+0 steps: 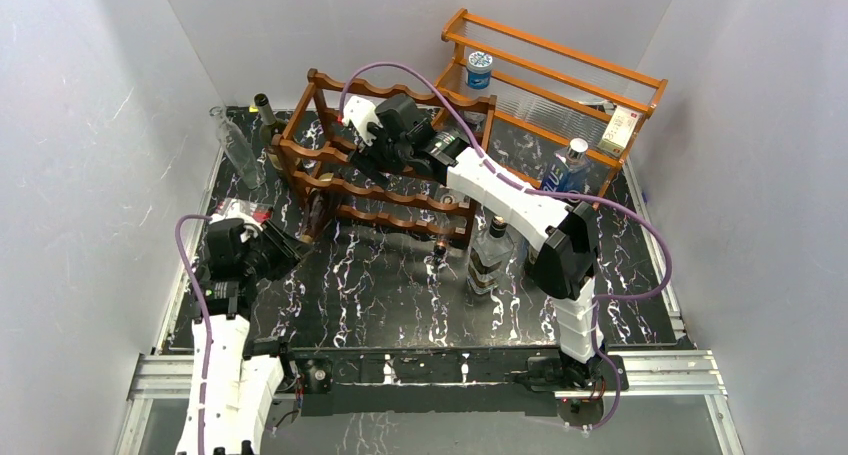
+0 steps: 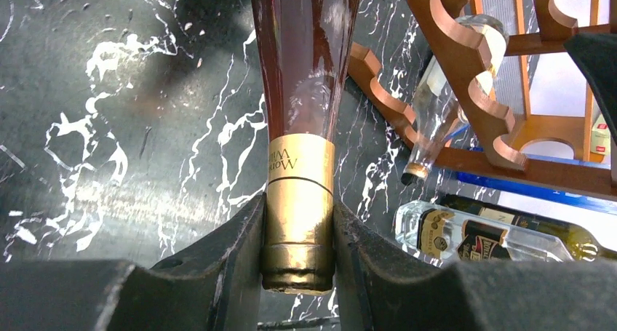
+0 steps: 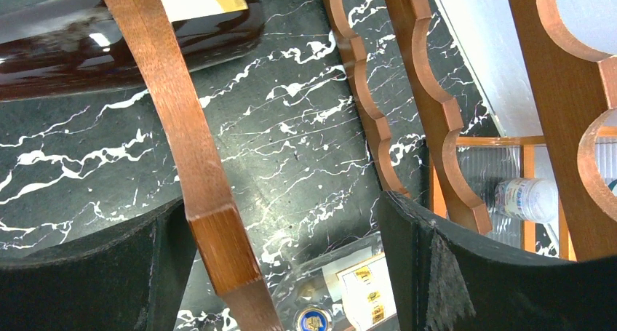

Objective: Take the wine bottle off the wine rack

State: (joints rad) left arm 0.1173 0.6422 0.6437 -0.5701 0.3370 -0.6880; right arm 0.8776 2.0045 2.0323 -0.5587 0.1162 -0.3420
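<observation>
The wine bottle point(image 2: 305, 69) is dark red-brown glass with a gold foil neck. My left gripper point(image 2: 298, 236) is shut on that neck, well above the marble table. In the top view the left gripper point(image 1: 293, 243) sits at the left end of the dark wooden wine rack point(image 1: 400, 190), with the bottle point(image 1: 318, 215) at its lowest tier. The rack's scalloped rails point(image 2: 466, 69) show to the right in the left wrist view. My right gripper point(image 1: 368, 135) is open at the rack's top. Its jaws straddle a rack rail point(image 3: 182, 127) in the right wrist view, where the bottle's body point(image 3: 73, 47) lies beyond.
A lighter orange shelf point(image 1: 560, 70) stands behind the rack, holding a blue-capped jar point(image 1: 480, 70) and a small box point(image 1: 620, 130). A labelled bottle point(image 1: 490, 255) stands right of the rack, with a blue bottle point(image 1: 570, 170) behind. A clear bottle point(image 1: 235, 145) and a dark bottle point(image 1: 265, 110) stand far left.
</observation>
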